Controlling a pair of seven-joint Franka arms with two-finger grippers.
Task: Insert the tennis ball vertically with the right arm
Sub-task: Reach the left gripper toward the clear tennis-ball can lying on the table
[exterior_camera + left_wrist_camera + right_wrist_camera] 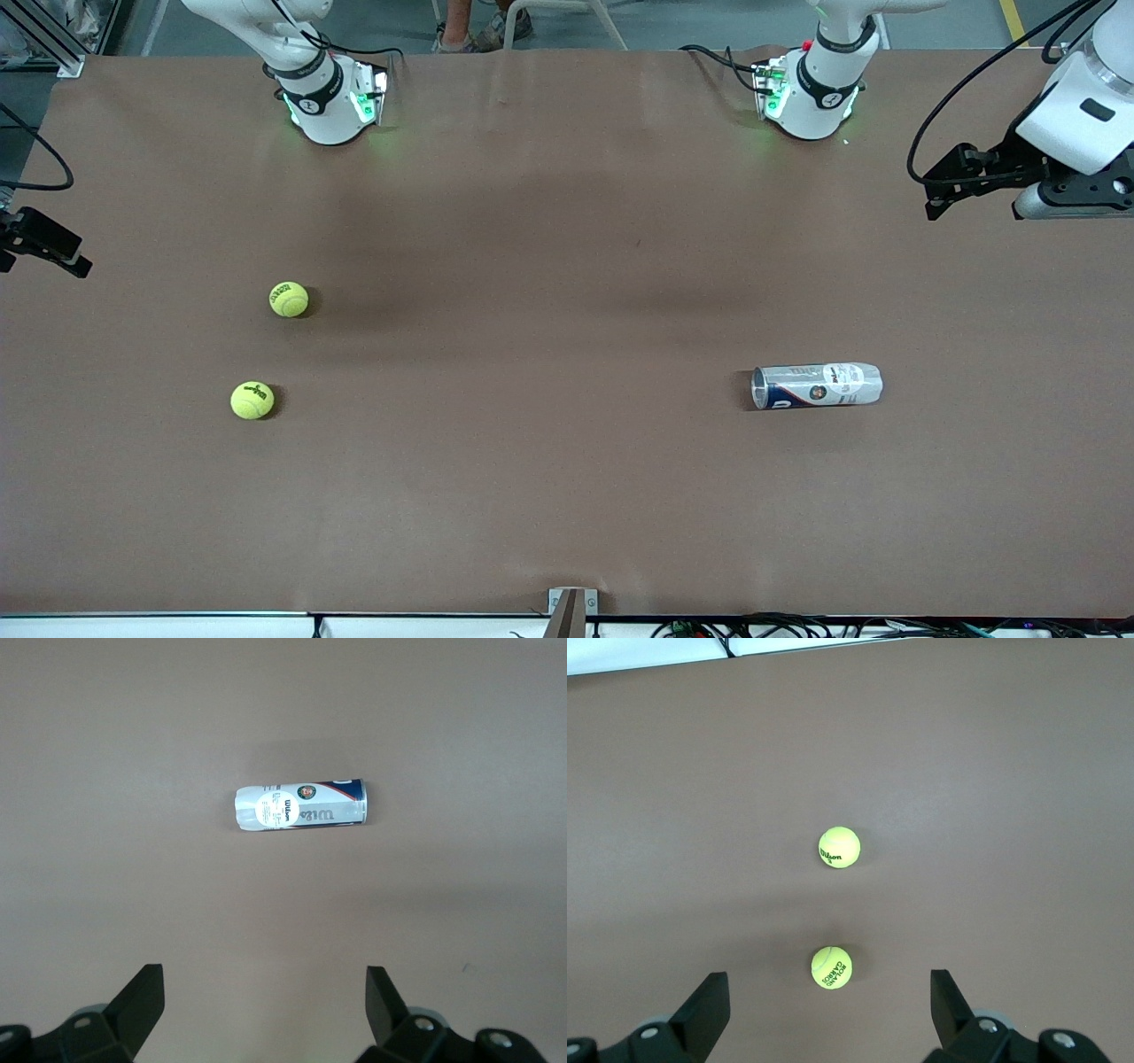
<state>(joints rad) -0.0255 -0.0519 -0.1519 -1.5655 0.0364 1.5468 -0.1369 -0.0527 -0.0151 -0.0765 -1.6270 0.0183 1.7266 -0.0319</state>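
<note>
Now both arms wait high at the table's ends — left gripper (264, 1010) with jaws spread over the tube (817, 386), which lies on its side toward the left arm's end. Right gripper (829, 1010), jaws spread too, hangs over two tennis balls (289, 299) (252, 400) — the second nearer the front camera.

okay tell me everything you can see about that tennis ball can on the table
The tennis ball can is a clear plastic tube with a blue, white and silver Wilson label and a round white sticker near its closed, rounded end. It lies on its side on the brown table, toward the left arm's end, its open, metal-rimmed mouth pointing toward the right arm's end. No ball shows inside it. Nothing touches it except the table; it sits well apart from both tennis balls, and neither gripper is near it.
</note>
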